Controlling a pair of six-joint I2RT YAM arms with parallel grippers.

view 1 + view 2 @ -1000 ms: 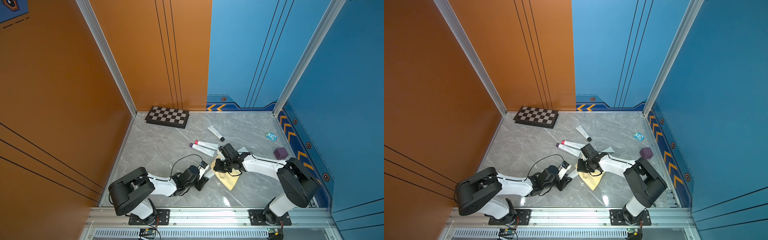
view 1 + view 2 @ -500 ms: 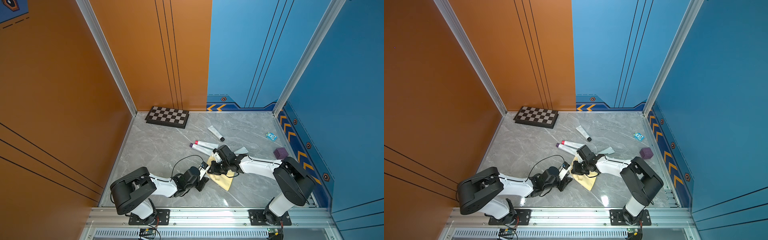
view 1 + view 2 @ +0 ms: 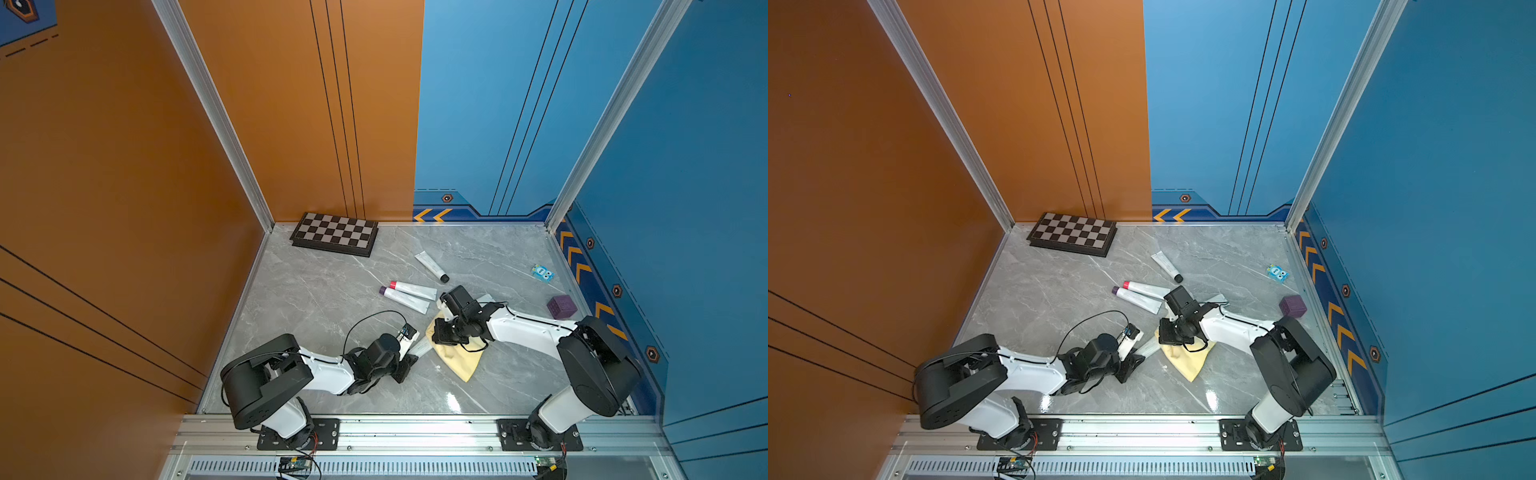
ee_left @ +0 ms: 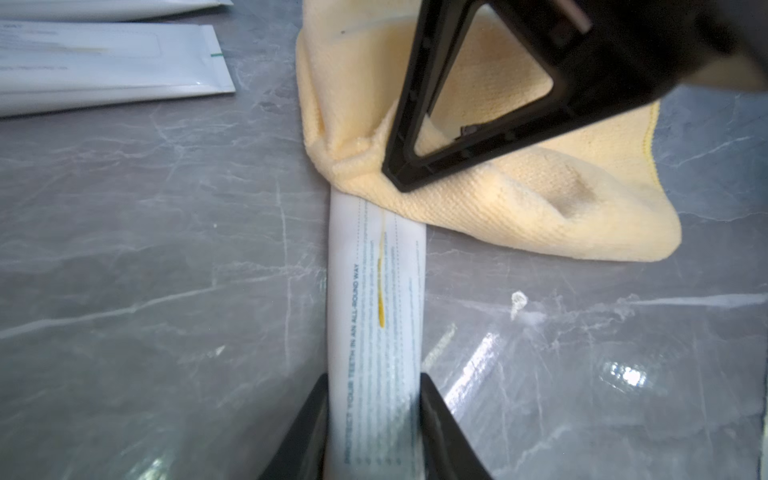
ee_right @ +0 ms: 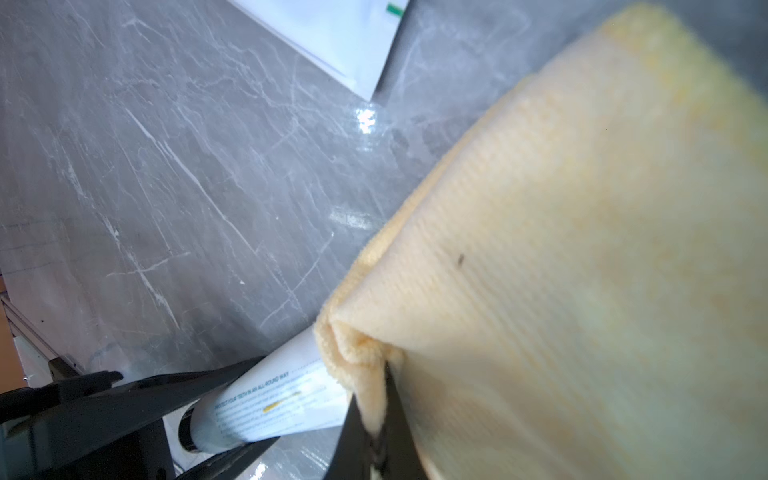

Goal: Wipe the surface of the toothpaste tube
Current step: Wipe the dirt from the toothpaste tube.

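Note:
The white toothpaste tube [image 4: 376, 307], printed with blue text and a yellow streak, lies on the grey marble table [image 4: 145, 249]. My left gripper [image 4: 374, 424] holds its cap end, one finger on each side. Its far end is hidden under a pale yellow cloth [image 4: 540, 208]. My right gripper [image 5: 374, 415] is shut on a bunched fold of that cloth, pressing it onto the tube. In both top views the tube [image 3: 420, 348] [image 3: 1148, 347] bridges the left gripper [image 3: 409, 359] and the cloth [image 3: 457, 359] beneath the right gripper [image 3: 440, 332].
Two more tubes [image 3: 409, 291] lie side by side just behind the cloth, and a third [image 3: 432, 266] lies further back. A chessboard [image 3: 334, 234] sits at the back left wall. A purple cube [image 3: 561, 306] and a small blue toy [image 3: 542, 273] are at the right.
My right gripper slid the cloth along the tube toward the left gripper, then came back about as far. The left gripper kept its hold and barely moved.

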